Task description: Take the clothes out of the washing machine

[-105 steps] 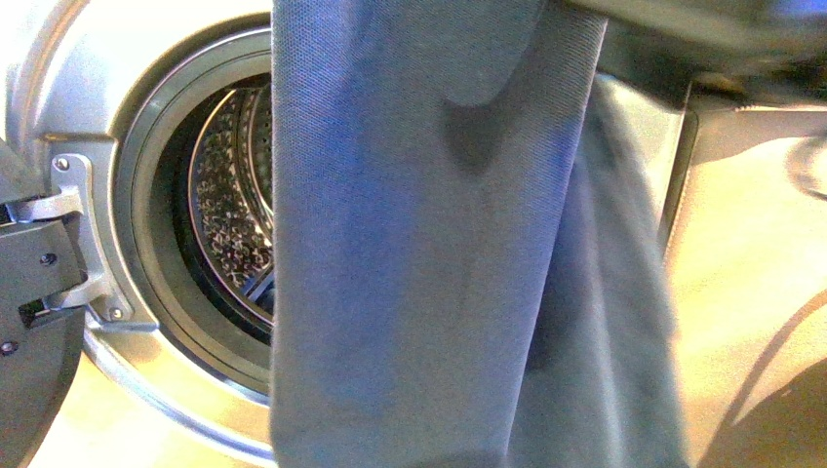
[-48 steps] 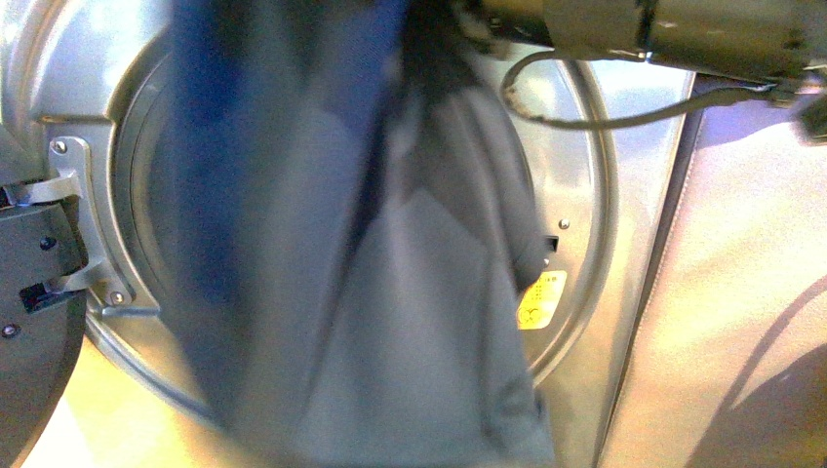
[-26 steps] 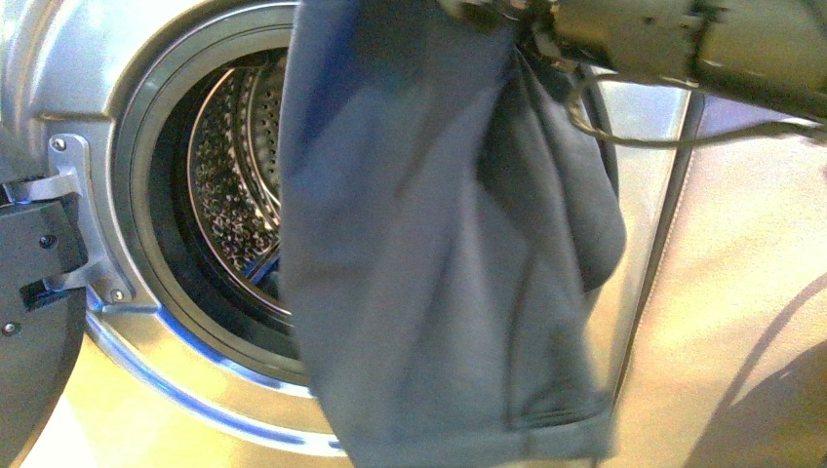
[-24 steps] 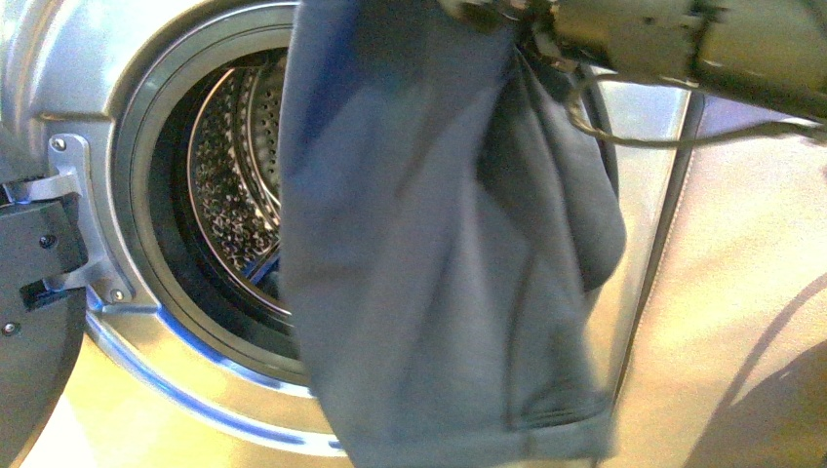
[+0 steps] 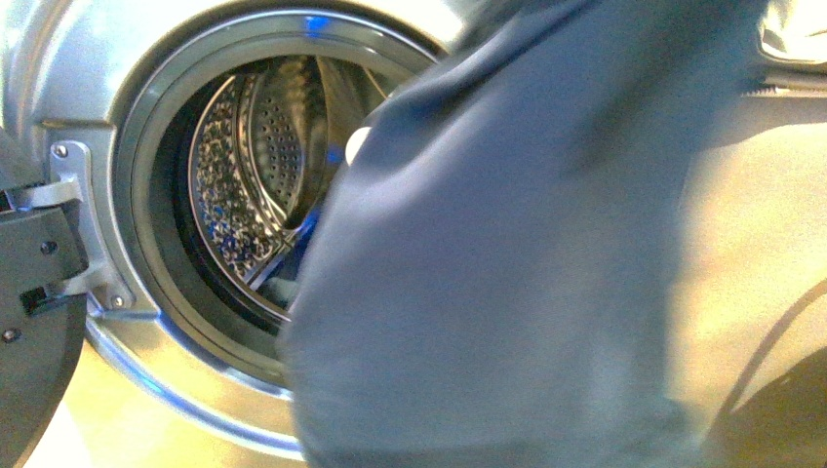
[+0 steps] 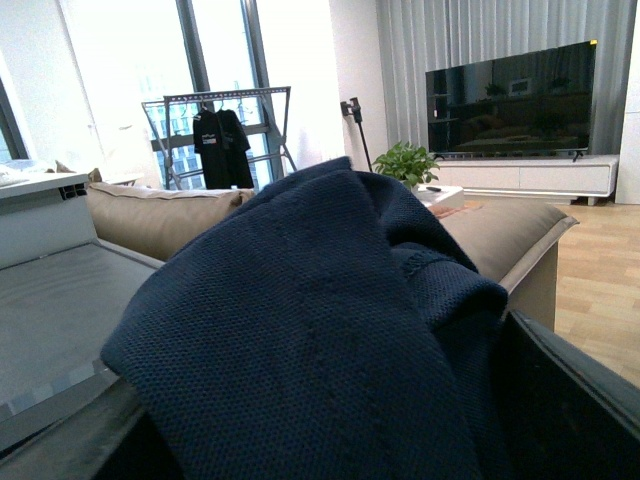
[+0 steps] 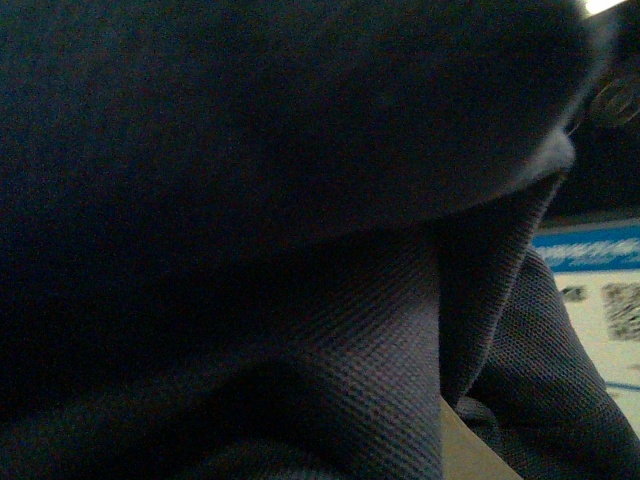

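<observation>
Navy garment [image 5: 507, 292] hangs close against the front camera, long axis vertical, outside the drum [image 5: 234, 195]. It blankets the right wrist lens, so right arm judged nearer. Knit cloth [image 6: 310, 330] drapes over left wrist. Both jaws hidden, grip unreadable. Behind: washing machine [image 5: 98, 97], door [image 5: 29, 322] open.

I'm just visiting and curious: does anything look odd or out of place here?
Yes, a dark blue garment hangs right before the front camera, blocking much of the open drum of the washing machine. Nothing looks spilled or damaged.
</observation>
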Controlling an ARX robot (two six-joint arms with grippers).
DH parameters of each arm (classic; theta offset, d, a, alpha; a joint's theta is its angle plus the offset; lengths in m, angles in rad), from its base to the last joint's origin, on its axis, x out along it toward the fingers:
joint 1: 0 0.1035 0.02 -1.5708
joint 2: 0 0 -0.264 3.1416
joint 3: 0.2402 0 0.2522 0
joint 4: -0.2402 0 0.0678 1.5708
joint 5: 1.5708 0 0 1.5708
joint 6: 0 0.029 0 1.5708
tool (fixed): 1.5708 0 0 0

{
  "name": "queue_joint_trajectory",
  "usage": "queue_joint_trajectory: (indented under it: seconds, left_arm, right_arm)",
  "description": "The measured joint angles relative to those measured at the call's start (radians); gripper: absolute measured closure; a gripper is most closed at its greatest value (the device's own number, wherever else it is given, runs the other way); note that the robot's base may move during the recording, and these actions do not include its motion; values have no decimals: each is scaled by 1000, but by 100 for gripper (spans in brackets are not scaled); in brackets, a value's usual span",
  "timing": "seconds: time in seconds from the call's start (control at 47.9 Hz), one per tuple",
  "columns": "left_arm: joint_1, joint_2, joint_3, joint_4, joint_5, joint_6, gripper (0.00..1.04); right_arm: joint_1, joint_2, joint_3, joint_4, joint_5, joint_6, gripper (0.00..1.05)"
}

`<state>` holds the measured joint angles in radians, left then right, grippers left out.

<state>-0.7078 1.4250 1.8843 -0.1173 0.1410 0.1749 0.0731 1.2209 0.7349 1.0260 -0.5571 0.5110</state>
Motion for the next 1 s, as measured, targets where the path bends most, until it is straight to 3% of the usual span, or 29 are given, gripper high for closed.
queue_joint_trajectory:
  seconds: [0.084,0.23,0.376,0.627,0.857,1.003]
  left_arm:
    - [0,0,0,0,0,1,5]
    - [0,0,0,0,0,0,7]
    - [0,0,0,0,1,0,7]
    - [0,0,2,0,0,0,7]
    - [0,0,2,0,0,0,7]
    - [0,0,2,0,0,0,7]
  right_arm:
    - [-104,-48,11,0,-26,52,102]
    - [-285,-74,74,14,-73,143,102]
    - [-543,-68,198,58,-132,306,102]
    - [-845,27,399,74,-151,517,102]
    - [-1056,108,494,49,-226,639,102]
    - [-1093,81,385,46,-343,609,102]
